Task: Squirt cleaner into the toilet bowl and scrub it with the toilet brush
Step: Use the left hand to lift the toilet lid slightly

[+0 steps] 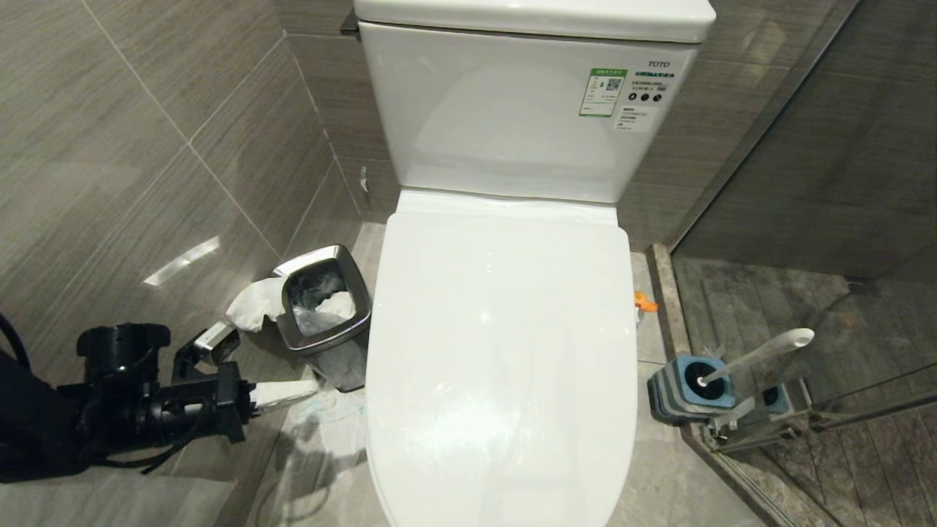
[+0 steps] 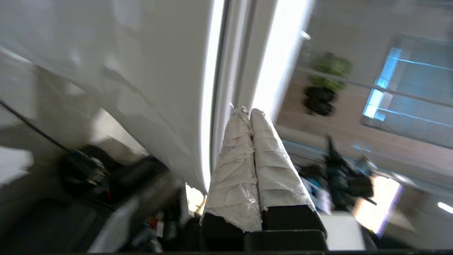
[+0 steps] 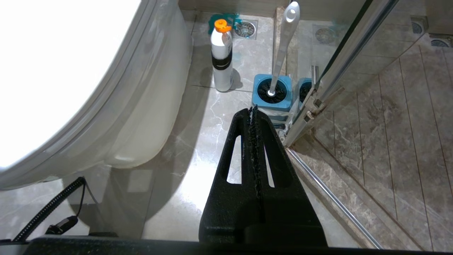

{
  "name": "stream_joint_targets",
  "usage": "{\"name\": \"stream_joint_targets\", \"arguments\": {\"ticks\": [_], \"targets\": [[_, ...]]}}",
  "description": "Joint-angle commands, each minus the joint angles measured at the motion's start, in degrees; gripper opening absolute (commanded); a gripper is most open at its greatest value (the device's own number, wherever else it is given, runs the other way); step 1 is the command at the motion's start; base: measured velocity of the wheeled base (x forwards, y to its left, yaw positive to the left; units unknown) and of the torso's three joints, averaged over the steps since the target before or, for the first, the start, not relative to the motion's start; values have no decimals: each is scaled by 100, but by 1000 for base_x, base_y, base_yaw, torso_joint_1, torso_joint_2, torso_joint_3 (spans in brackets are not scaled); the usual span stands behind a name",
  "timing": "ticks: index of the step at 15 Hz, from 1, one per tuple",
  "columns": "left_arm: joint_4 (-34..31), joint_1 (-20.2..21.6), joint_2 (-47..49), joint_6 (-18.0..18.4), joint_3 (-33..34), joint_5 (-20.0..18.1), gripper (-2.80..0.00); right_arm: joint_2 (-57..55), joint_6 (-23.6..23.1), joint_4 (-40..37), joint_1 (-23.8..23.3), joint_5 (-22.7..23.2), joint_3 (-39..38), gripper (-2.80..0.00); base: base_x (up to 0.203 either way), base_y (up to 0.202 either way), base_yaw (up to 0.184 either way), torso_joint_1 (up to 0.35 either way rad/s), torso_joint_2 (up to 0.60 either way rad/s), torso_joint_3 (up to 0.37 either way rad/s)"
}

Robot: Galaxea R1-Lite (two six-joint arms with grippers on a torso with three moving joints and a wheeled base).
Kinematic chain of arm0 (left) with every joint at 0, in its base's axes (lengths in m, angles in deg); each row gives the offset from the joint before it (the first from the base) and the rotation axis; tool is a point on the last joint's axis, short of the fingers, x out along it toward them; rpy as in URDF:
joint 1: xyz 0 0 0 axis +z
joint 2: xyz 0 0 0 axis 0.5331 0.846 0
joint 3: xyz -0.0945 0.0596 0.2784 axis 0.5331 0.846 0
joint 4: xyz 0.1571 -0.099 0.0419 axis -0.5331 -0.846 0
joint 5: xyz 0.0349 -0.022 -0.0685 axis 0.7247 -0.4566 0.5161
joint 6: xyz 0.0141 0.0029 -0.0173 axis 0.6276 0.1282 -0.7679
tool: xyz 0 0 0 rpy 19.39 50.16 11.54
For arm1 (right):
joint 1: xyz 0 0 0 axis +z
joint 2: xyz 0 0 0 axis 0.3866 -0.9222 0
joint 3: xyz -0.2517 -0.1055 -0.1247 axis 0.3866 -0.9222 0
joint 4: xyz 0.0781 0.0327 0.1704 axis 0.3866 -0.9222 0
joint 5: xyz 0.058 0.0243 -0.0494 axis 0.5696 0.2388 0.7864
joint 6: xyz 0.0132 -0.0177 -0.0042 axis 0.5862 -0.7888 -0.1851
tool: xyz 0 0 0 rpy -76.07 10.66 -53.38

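The toilet bowl has its white lid down, so the inside is hidden. The toilet brush stands in its blue-topped holder on the floor to the toilet's right; only its white handle shows. A cleaner bottle with an orange cap stands beside the bowl. My left gripper is low at the toilet's left side, its white-wrapped fingers pressed together and empty, tips close to the lid's edge. My right gripper hangs shut and empty, short of the holder.
A square steel waste bin with crumpled tissue stands between the left wall and the toilet, just beyond my left gripper. A glass shower partition with a metal floor rail bounds the right side. A floor drain lies behind the bottle.
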Motion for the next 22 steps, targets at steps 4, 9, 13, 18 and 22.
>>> {"name": "stream_joint_targets", "arguments": {"ticks": [4,9,13,18,22], "targets": [[94,377,125,8,526,-972,-280,2,2,0,1,-3,0,-280,0,0,0,0,0,0],[173,264,213,568,716,-1018,-280,2,2,0,1,-3,0,-280,0,0,0,0,0,0],[4,206,396,1496,798,-1001,-280,2,2,0,1,-3,0,-280,0,0,0,0,0,0],[-257,-225,359,1723,833,-1003,-280,2,2,0,1,-3,0,-280,0,0,0,0,0,0],[-248,-572,367,1723,804,-660,-280,2,2,0,1,-3,0,-280,0,0,0,0,0,0]]}}
